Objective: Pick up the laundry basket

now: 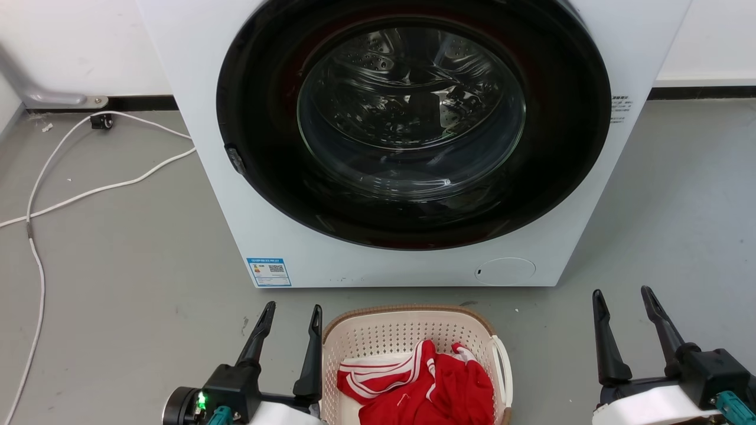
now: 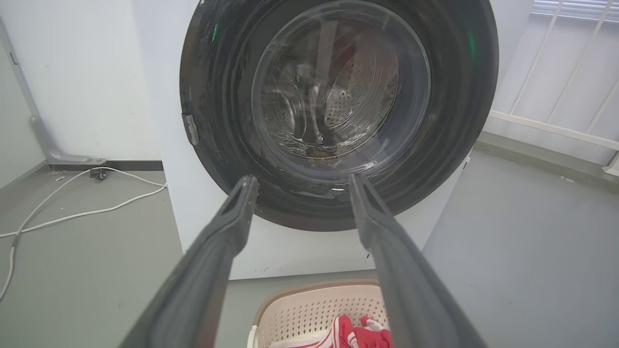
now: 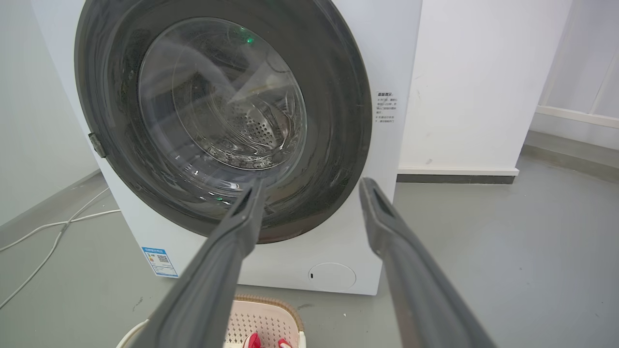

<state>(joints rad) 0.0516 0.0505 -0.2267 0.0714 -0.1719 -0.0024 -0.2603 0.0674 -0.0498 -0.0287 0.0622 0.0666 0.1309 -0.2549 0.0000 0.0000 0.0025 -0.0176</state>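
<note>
Laundry basket sits on the grey floor, just in front of the washing machine and near you at centre, with red and white clothes inside. Your left gripper is open and empty, its 2 fingers just left of the basket. The inner finger overlaps the rim in the head view, and you cannot tell if it touches. Your right gripper is open too, well apart on the right. A white cable lies far left.
</note>
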